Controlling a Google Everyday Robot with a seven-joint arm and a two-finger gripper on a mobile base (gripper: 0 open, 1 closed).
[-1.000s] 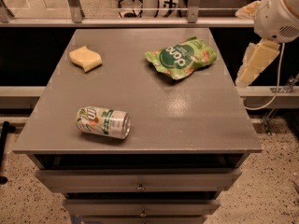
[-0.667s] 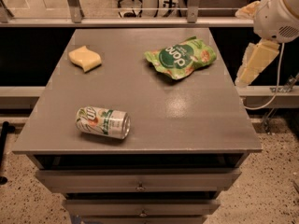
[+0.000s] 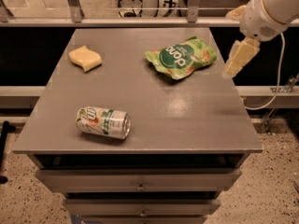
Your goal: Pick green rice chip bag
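Note:
The green rice chip bag (image 3: 182, 57) lies flat on the far right part of the grey table (image 3: 187, 115). It is a crinkled light-green pouch with a dark green oval and white lettering. My gripper (image 3: 239, 59) hangs from the white arm (image 3: 268, 10) at the table's right edge. It is to the right of the bag, above the tabletop and apart from the bag. It holds nothing that I can see.
A green-and-white soda can (image 3: 103, 122) lies on its side near the front left. A pale yellow wavy sponge (image 3: 85, 58) lies at the far left. Drawers (image 3: 140, 180) sit below the tabletop. A cable (image 3: 280, 73) hangs at the right.
The arm and gripper have moved a little to the left, closer to the bag. The bag, can and sponge have not moved.

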